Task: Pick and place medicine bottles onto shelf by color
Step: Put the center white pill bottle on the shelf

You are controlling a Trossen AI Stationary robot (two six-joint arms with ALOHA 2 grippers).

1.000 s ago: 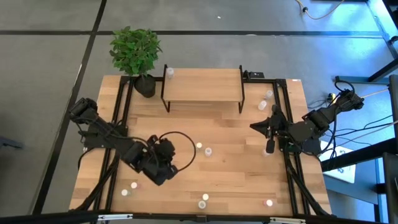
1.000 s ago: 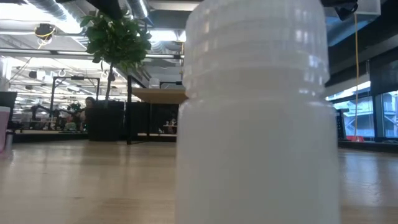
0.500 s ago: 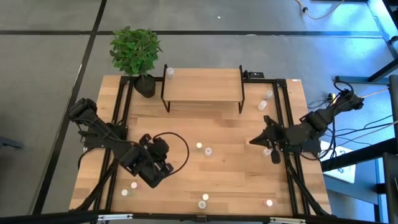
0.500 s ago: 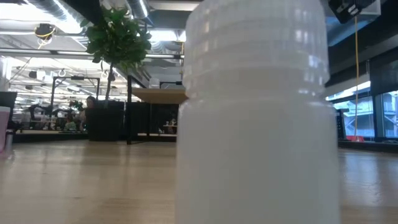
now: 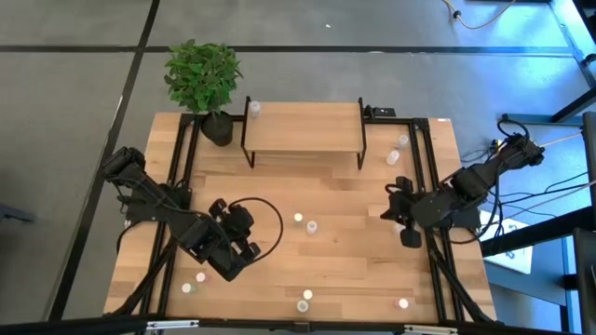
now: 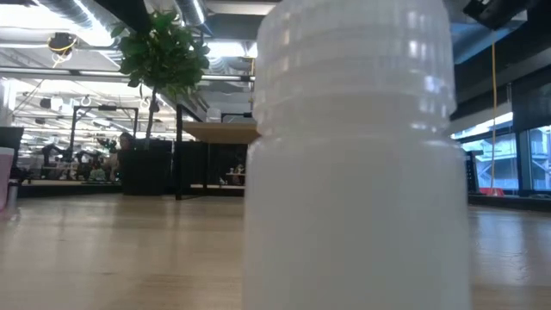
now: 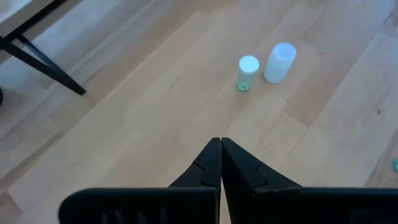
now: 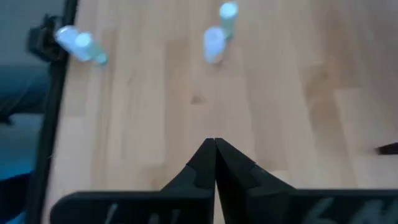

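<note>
Here both arms hover over the tabletop with nothing in hand. The left end effector is clenched, its tips pressed together, pointing toward two bottles standing just beside each other near the tabletop's middle. The right end effector is likewise clenched and empty, at the right side of the tabletop, facing another pair of bottles and a third one lying on its side at the black rail.

The shelf stands at the far edge beside a potted plant, with a single bottle at its left corner. The other bottles are scattered over the tabletop, several along the near edge; one stands so close to the low camera that it blocks most of that view.

The risk I see: the bottles are small and stand in tight pairs, so reaching for one could topple its neighbour. With fingers pressed shut, either arm would only push a bottle, not grasp it.
</note>
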